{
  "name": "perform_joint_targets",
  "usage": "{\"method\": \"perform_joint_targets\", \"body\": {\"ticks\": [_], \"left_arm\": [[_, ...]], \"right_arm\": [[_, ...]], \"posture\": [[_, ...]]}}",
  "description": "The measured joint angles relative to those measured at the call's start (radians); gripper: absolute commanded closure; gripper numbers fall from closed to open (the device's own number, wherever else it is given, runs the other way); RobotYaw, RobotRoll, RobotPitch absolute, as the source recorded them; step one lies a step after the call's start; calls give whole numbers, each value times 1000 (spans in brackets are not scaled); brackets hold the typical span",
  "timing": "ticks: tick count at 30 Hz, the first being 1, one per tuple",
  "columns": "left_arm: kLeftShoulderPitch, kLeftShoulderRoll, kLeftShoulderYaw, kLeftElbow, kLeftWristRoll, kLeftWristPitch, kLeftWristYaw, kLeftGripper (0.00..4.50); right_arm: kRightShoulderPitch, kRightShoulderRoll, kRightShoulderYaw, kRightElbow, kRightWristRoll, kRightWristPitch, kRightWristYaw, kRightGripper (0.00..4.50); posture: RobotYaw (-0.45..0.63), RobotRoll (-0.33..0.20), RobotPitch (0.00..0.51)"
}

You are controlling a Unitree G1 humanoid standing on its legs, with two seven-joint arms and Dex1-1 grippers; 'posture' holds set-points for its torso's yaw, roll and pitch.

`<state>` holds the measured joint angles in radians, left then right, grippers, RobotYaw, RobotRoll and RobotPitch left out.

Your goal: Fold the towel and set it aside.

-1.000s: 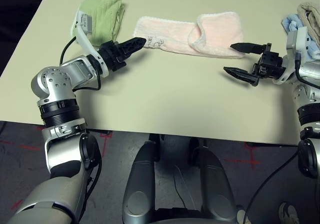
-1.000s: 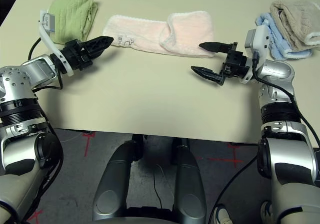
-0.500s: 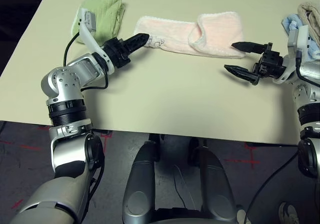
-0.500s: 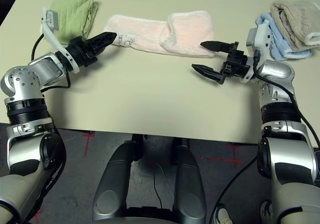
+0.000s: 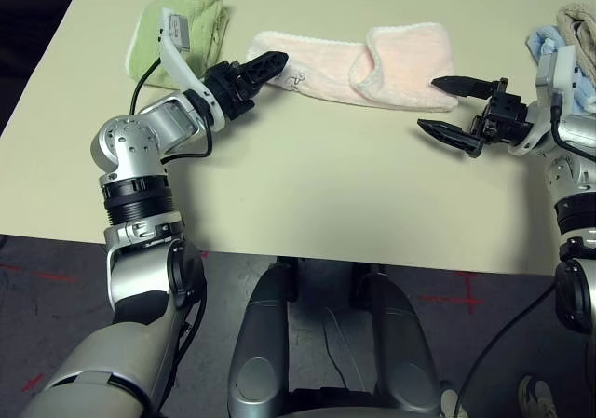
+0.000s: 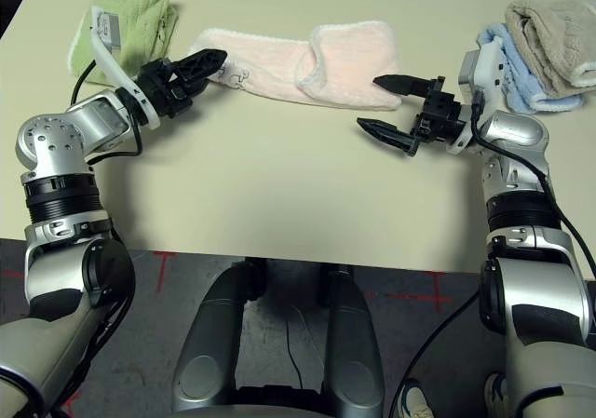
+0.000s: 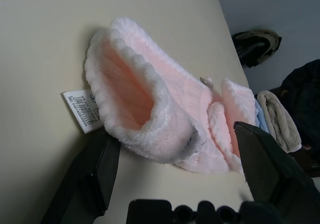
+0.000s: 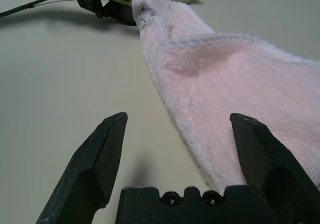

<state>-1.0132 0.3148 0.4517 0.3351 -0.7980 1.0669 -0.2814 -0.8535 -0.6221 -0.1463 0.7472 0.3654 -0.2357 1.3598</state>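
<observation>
I see the pink towel (image 5: pixel 358 60) lying half folded along the far side of the surface (image 5: pixel 307 185). My left gripper (image 5: pixel 265 67) sits at the towel's left end, jaws spread wide around that end, gripping nothing. My right gripper (image 5: pixel 452 108) hovers at the towel's right end, jaws wide, empty.

Head views: looking down over the table (image 5: pixel 307 195), sharing both arms.
Wrist views: each sitting close behind its fingers, both facing the towel (image 7: pixel 150 119).
</observation>
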Motion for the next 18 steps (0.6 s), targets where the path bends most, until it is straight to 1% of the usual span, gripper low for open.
{"method": "perform_joint_targets", "body": {"ticks": [2,4,6,9,12,13,18], "left_arm": [[-3,0,-1,11,9,-20,13,639],[-4,1,-8,30,22,-42,17,1301],[-4,1,-17,35,28,-56,17,1989],[-5,2,-22,35,34,-77,17,3211],[-12,3,-20,35,34,-81,18,4263],[-14,3,-20,35,34,-81,19,4461],[-23,8,-18,32,34,-97,28,4461]], "right_arm": [[0,0,0,-2,0,3,-1,0],[0,0,0,-3,0,5,-2,0],[1,0,0,-8,0,9,-3,0],[7,0,0,-27,1,16,-8,0],[18,0,0,-43,2,23,-14,0],[20,0,0,-44,3,26,-16,0],[22,0,0,-60,7,39,-22,0]], "posture": [[22,0,400],[22,0,400],[22,0,401],[21,0,401],[25,0,402],[27,0,401],[25,0,403]]}}
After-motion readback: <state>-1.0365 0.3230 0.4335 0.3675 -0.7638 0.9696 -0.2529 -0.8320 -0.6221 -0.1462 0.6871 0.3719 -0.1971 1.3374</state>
